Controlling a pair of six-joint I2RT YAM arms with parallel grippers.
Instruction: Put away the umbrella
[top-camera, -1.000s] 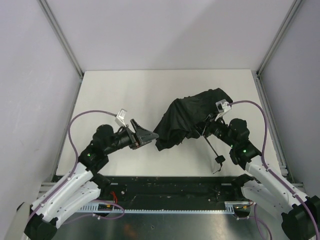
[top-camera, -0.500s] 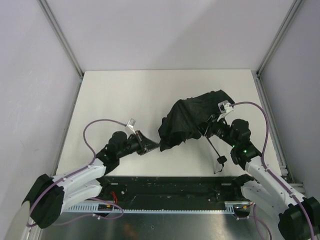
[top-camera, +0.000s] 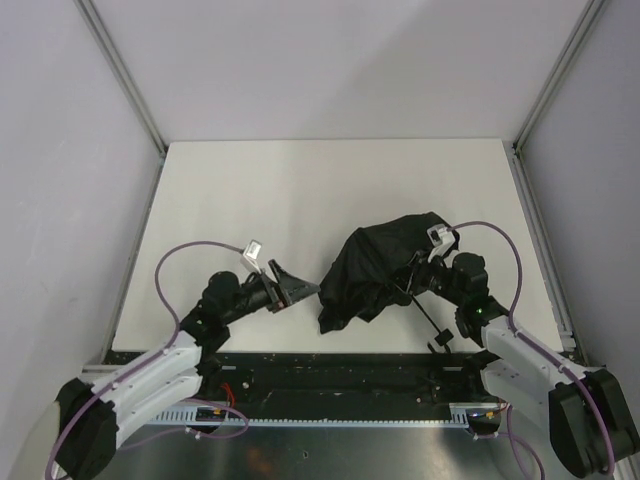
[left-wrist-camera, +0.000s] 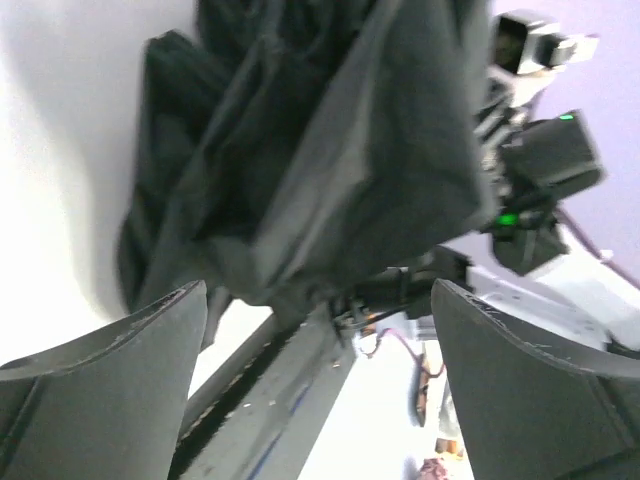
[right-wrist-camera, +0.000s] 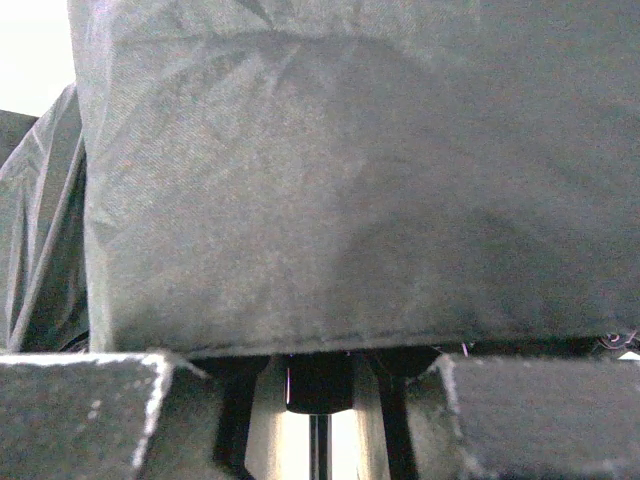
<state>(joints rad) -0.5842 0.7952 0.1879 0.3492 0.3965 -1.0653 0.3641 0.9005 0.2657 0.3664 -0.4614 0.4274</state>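
Observation:
The umbrella (top-camera: 385, 262) is a rumpled heap of black fabric right of the table's middle, and its thin shaft runs down to a small knob handle (top-camera: 438, 345) near the front edge. My right gripper (top-camera: 412, 283) reaches under the canopy and is shut on the umbrella's shaft. In the right wrist view the fabric (right-wrist-camera: 340, 170) fills the frame, with the dark hub and shaft between my fingers (right-wrist-camera: 90, 415). My left gripper (top-camera: 303, 290) stands open just left of the fabric's lower edge. Its fingers (left-wrist-camera: 100, 390) hold nothing, and the fabric (left-wrist-camera: 330, 150) hangs beyond them.
The white table (top-camera: 250, 190) is boxed in by pale walls and aluminium posts (top-camera: 125, 80). A black rail (top-camera: 340, 375) runs along the near edge in front of the arm bases. Purple cables (top-camera: 185, 262) loop above both arms.
The right arm has drawn the umbrella toward the near edge. The left gripper closed near the fabric's edge, then opened again and came away with nothing in it.

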